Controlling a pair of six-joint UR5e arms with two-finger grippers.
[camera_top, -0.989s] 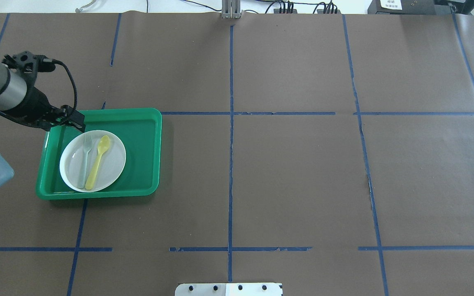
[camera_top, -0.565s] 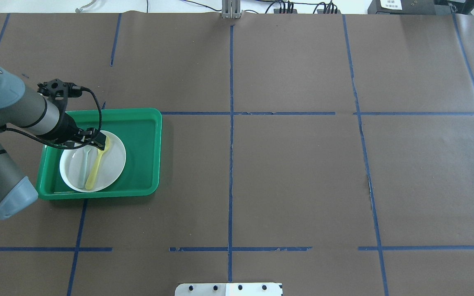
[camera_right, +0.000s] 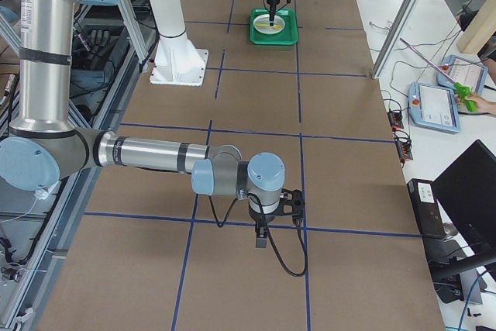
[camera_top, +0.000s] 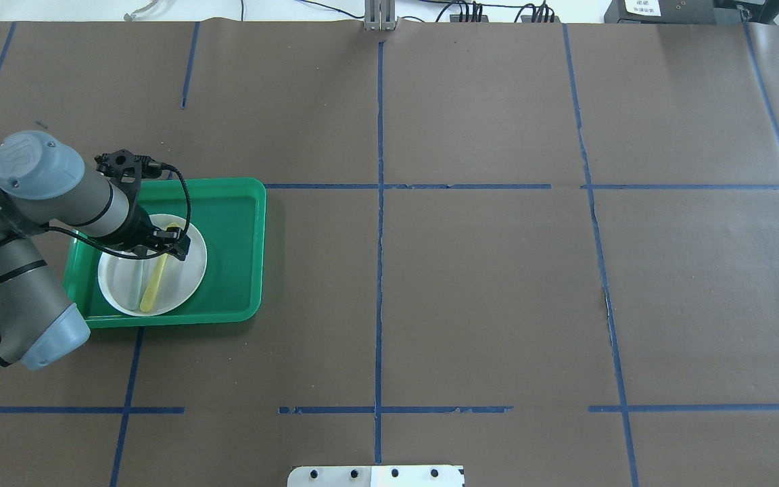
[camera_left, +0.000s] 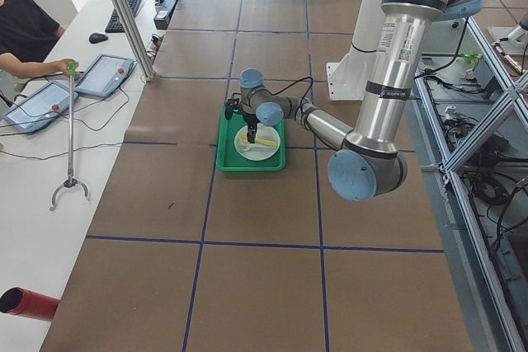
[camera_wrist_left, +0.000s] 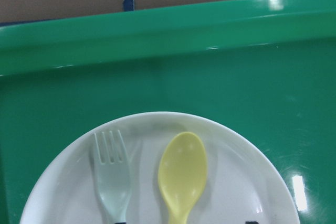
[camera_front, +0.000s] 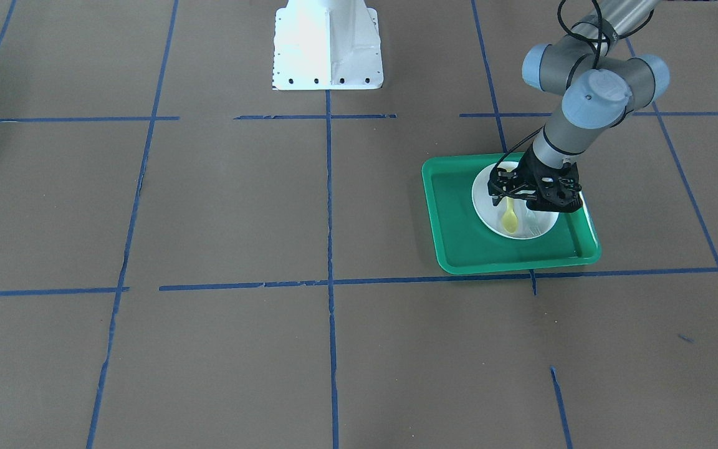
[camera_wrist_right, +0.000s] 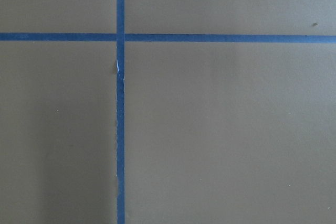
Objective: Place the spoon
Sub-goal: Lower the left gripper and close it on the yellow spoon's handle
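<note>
Left gripper (camera_top: 172,247) hung over white plate (camera_top: 185,276), jaws spread wide, nothing held. Yellow spoon (camera_wrist_left: 182,174) lay on plate below gripper, just beside grey-green fork (camera_wrist_left: 112,177), both pointing at tray rim. Plate sat in green tray (camera_top: 235,250). Right gripper (camera_right: 262,232) hung over brown table cover (camera_top: 484,284), well apart; its opening could not be told.

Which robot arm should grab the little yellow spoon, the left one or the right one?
Left. Its pincer hovers right over the small yellow plastic spoon on the round white plate in the green plastic tray. The right pincer hangs far off, over brown paper.
</note>
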